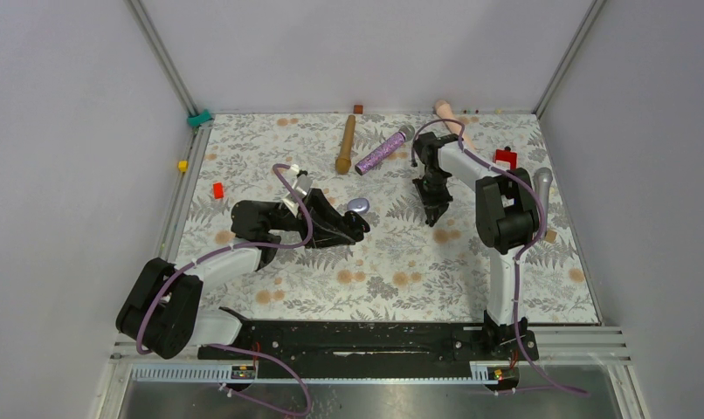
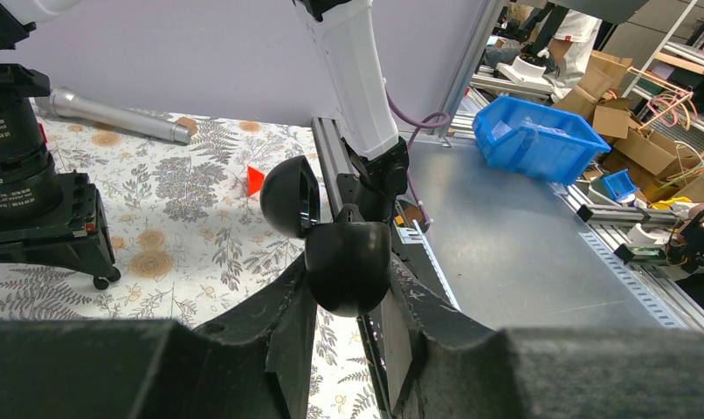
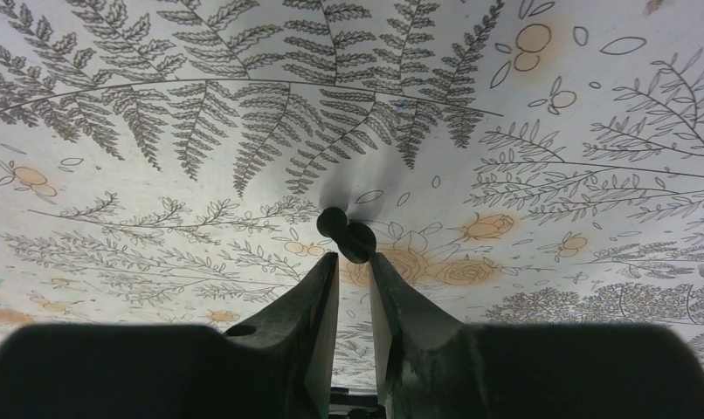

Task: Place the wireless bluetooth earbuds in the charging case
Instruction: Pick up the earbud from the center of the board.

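Observation:
My left gripper (image 2: 348, 288) is shut on the black egg-shaped charging case (image 2: 348, 266), gripping its lower body. Its lid (image 2: 292, 196) stands open to the upper left. In the top view the left gripper (image 1: 353, 223) holds the case (image 1: 358, 207) high over the middle of the cloth. My right gripper (image 3: 354, 255) points down at the cloth, jaws nearly together, with a tiny black earbud (image 3: 346, 234) pinched at the fingertips. In the top view the right gripper (image 1: 434, 209) is right of the case. No other earbuds show.
Several microphones lie at the back: wooden (image 1: 345, 144), purple glitter (image 1: 383, 150), peach (image 1: 449, 116), and silver (image 1: 541, 183) at the right. There are small red blocks (image 1: 217, 189) (image 1: 505, 158), a yellow block (image 1: 182, 165) and a tan cube (image 1: 550, 236). The frame rail (image 1: 366, 336) runs along the near edge.

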Robot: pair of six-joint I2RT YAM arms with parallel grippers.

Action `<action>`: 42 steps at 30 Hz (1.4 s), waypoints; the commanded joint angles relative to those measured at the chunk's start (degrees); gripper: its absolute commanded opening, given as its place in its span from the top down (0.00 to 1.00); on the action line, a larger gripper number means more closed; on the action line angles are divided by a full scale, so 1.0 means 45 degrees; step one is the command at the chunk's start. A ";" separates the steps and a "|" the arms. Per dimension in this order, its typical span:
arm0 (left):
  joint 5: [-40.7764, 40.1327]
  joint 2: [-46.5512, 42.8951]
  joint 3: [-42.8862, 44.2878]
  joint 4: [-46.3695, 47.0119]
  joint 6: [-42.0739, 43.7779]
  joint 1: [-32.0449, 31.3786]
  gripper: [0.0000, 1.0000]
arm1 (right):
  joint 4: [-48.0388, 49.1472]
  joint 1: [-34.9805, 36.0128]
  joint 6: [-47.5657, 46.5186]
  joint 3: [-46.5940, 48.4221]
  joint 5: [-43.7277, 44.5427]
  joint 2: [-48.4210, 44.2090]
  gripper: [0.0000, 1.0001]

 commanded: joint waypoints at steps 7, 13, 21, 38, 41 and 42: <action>0.0160 -0.0311 0.0194 0.0909 -0.0070 0.0019 1.00 | -0.0355 0.0331 -0.0265 0.0408 -0.0506 -0.0037 0.78; 0.0188 -0.0337 0.0169 0.0934 -0.0072 0.0027 1.00 | -0.0369 0.0552 -0.0552 0.0245 -0.0523 -0.0114 0.79; 0.0209 -0.0356 0.0166 0.0953 -0.0070 0.0014 1.00 | -0.0372 0.0960 -0.0578 0.0265 -0.0381 0.0164 0.77; 0.0208 -0.0397 0.0169 0.0977 -0.0090 0.0011 1.00 | 0.0338 0.1850 -0.1147 -0.0035 0.0228 -0.0608 0.73; 0.0233 -0.0397 0.0166 0.0992 -0.0087 0.0011 1.00 | 0.0263 0.2071 -0.0966 0.0171 0.0943 -0.0389 0.74; 0.0247 -0.0398 0.0156 0.0992 -0.0089 0.0010 1.00 | 0.0249 0.2105 -0.0972 0.0211 0.1026 -0.0382 0.74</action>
